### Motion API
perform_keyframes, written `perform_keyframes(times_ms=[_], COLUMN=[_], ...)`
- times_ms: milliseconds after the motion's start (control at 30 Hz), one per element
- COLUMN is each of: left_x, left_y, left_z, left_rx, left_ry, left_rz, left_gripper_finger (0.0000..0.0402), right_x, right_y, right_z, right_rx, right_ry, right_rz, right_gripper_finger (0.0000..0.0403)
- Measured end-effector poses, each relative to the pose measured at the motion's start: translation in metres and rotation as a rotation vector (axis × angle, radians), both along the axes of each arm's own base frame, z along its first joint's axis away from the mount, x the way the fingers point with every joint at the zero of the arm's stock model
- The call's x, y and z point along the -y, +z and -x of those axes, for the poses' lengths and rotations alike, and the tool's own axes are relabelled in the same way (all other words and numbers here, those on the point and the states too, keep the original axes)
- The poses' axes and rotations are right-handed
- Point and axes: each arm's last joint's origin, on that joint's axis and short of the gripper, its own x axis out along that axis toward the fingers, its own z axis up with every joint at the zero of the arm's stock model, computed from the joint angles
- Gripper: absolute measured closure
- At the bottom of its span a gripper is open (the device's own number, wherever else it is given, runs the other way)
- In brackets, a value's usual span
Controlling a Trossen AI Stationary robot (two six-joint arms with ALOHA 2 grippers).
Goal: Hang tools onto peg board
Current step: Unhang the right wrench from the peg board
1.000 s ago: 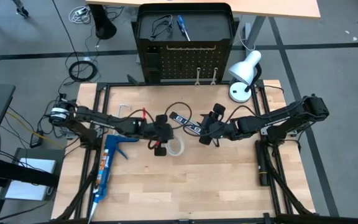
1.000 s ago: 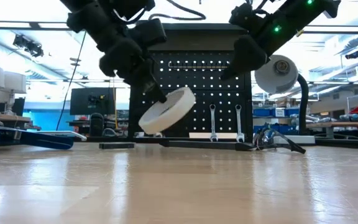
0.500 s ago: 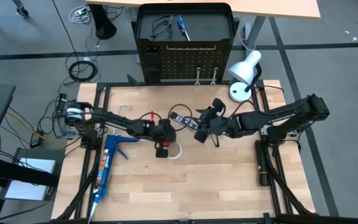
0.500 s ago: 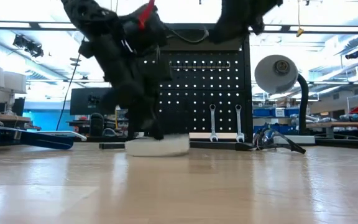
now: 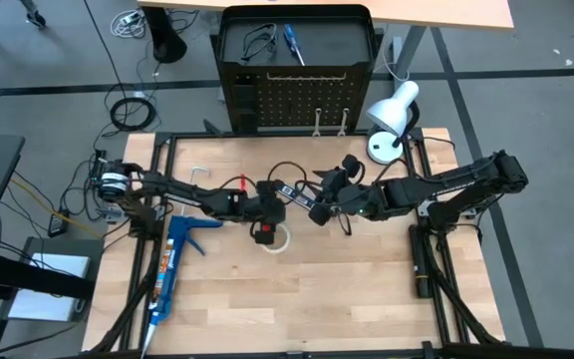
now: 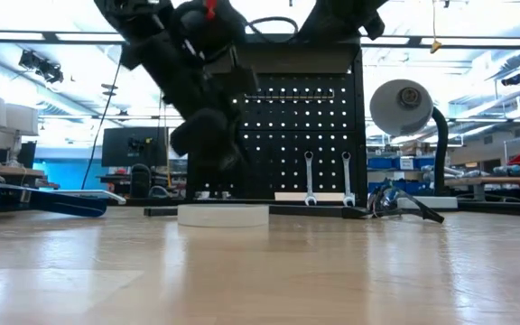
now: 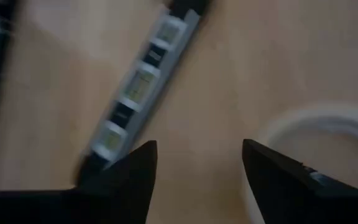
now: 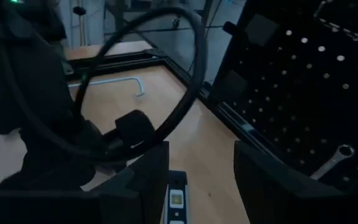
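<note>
Both arms are dark, jointed and slender, with black cables looping along them. The left arm (image 5: 182,192) carries small red fittings near its wrist; each ends in two blunt black fingers (image 7: 132,180).

Left arm reaches in from the table's left edge toward the centre, forearm low and near level; left gripper (image 5: 268,220) points down at the table, fingers (image 7: 135,171) spread apart with nothing between them, raised just clear of the surface in the low view (image 6: 208,144). Right arm extends from the right edge toward the centre, elbow raised; right gripper (image 5: 319,204) hangs above the table facing the left arm, fingers (image 8: 151,168) parted and empty; the two grippers sit near each other, not touching.
</note>
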Motion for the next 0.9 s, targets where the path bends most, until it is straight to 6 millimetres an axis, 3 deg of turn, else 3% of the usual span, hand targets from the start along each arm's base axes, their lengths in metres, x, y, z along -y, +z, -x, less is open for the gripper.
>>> perform_keyframes(times_ms=[200,300,433,633,900], left_x=[-0.001,-0.001,0.002,0.002,0.002], left_y=[0.032,0.038,0.038,0.041,0.038], left_z=[0.005,0.007,0.013,0.017,0.018], left_rx=[0.117,0.202,0.340,0.450,0.422], left_ry=[-0.006,-0.032,-0.133,-0.153,-0.158], left_rz=[-0.069,-0.064,-0.051,-0.060,-0.053], left_gripper_finger=[0.0166,0.0174,0.0183,0.0188,0.0188], right_x=[0.006,0.010,0.012,0.004,0.003], right_y=[-0.002,-0.005,-0.010,-0.015,-0.015], right_z=[0.000,-0.001,-0.003,-0.006,-0.007], right_rx=[0.014,0.021,0.041,0.071,0.092], right_ry=[-0.042,-0.080,-0.110,-0.113,-0.122], right_rz=[-0.037,-0.074,-0.130,-0.182,-0.204], right_gripper_finger=[0.0220,0.0220,0.0220,0.0220,0.0220])
